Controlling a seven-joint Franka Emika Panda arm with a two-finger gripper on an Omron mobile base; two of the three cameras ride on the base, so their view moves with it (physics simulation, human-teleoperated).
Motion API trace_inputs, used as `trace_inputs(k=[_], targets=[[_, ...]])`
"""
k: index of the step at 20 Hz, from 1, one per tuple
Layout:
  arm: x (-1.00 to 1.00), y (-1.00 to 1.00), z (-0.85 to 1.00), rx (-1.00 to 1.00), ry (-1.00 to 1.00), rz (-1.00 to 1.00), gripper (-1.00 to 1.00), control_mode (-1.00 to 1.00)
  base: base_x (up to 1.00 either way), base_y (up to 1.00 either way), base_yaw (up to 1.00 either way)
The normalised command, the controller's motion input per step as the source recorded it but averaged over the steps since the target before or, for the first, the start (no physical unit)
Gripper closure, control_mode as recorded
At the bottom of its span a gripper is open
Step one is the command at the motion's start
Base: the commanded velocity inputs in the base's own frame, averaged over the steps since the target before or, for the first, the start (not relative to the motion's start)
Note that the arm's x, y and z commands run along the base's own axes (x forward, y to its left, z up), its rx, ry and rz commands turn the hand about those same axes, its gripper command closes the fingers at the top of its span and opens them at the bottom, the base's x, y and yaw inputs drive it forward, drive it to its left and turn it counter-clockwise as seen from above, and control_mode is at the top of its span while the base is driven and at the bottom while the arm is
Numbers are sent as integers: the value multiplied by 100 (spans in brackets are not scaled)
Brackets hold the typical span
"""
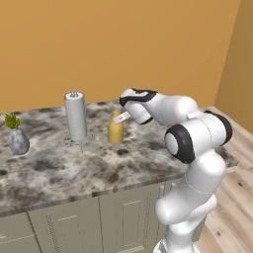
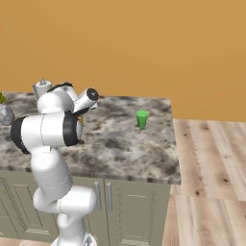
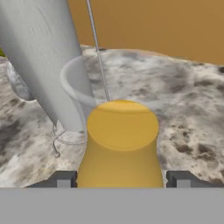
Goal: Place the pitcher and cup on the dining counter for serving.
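The mustard-yellow pitcher (image 1: 115, 129) stands upright on the dining counter (image 1: 59, 173), just right of the paper-towel roll. My gripper (image 1: 121, 117) is at its neck. In the hand view the pitcher (image 3: 121, 140) fills the space between my two fingertips (image 3: 64, 179), which flank it with a thin gap on each side, so the gripper (image 3: 121, 180) is open around it. The small green cup (image 2: 141, 118) stands upright farther right on the same counter (image 2: 125, 144), well apart from the arm.
A white paper-towel roll (image 1: 75, 116) on a wire holder stands close to the left of the pitcher (image 3: 39, 57). A grey vase with a green plant (image 1: 18, 140) sits at the counter's left end. The counter's right end drops to wooden floor (image 2: 211, 158).
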Motion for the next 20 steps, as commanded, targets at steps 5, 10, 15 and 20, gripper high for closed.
trace_inputs(k=[5,10,15,20], targets=[[0,9,-63,-5,0,1,100,-100,0,0,0],[1,14,-47,-3,0,0,100,-100,0,0,0],[0,11,-48,-5,0,0,100,-100,0,0,0],[0,2,-27,-3,0,0,100,-100,0,0,0]])
